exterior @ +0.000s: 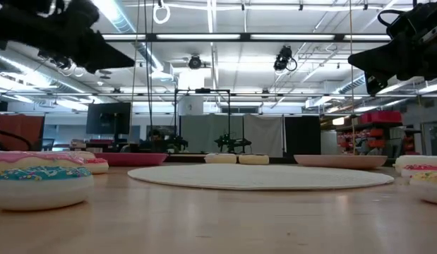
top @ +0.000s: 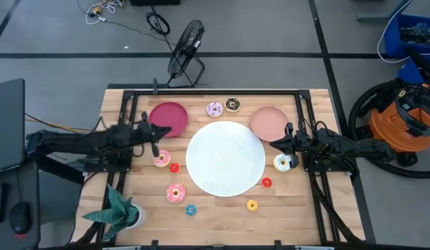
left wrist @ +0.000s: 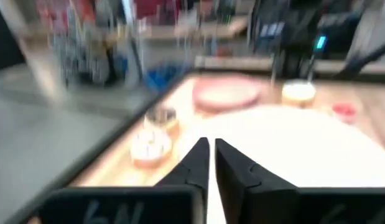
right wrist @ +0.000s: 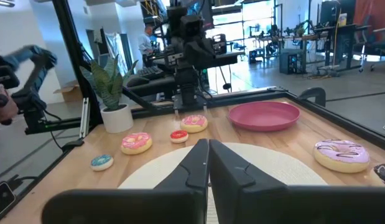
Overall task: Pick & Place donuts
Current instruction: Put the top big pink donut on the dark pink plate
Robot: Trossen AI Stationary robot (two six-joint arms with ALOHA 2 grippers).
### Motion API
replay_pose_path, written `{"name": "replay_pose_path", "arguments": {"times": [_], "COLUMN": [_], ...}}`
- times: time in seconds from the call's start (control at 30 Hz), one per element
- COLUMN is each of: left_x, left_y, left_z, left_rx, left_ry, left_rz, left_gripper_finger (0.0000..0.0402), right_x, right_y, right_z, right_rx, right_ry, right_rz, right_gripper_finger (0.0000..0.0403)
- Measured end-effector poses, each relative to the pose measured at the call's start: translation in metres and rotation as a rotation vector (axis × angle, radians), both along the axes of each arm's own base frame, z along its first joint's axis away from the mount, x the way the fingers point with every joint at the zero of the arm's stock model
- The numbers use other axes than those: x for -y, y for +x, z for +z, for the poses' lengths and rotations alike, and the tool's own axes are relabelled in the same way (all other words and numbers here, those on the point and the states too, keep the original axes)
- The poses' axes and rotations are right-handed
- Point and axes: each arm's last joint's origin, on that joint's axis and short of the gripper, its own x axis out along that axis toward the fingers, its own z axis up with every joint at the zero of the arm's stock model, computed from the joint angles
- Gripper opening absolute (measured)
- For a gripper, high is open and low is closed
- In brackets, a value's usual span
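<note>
Around the big white disc (top: pixel 225 158) lie nine donuts. A purple one (top: pixel 214 109) and a chocolate one (top: pixel 233 105) sit near the far edge. Two pink ones (top: pixel 161 159) (top: pixel 176 193), a tiny red one (top: pixel 174 167) and a blue one (top: pixel 191 210) are to the disc's left. The yellow one (top: pixel 251 205), a second red one (top: pixel 266 182) and the white one (top: pixel 282 162) are to its right. My left gripper (top: pixel 158 139) (left wrist: pixel 211 146) hovers shut beside the crimson plate (top: pixel 168 117). My right gripper (top: pixel 287 139) (right wrist: pixel 208 146) hovers shut between the salmon plate (top: pixel 269 123) and the white donut. Neither holds anything.
A potted plant (top: pixel 121 212) stands at the near left corner of the wooden table. A dark frame (top: pixel 215 92) runs round the far and side edges. In the low view both arms (exterior: pixel 63 35) (exterior: pixel 402 42) hang well above the tabletop.
</note>
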Motion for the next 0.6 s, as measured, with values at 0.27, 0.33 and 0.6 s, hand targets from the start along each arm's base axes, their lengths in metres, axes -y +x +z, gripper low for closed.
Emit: {"name": "replay_pose_path", "arguments": {"times": [0.27, 0.33, 0.6], "left_x": [0.001, 0.003, 0.02], "left_y": [0.026, 0.028, 0.031], "left_z": [0.025, 0.023, -0.011], "left_rx": [-0.473, -0.564, -0.705], "left_ry": [-0.378, -0.495, -0.708], "left_rz": [0.139, 0.193, 0.396], "left_gripper_finger": [0.0154, 0.0183, 0.0257], "right_x": [0.0, 0.0, 0.0], "right_y": [0.0, 0.0, 0.0], "right_z": [0.0, 0.0, 0.0], "right_rx": [0.0, 0.0, 0.0], "right_ry": [0.0, 0.0, 0.0], "right_rz": [0.0, 0.0, 0.0], "right_gripper_finger": [0.0022, 0.0022, 0.0022]}}
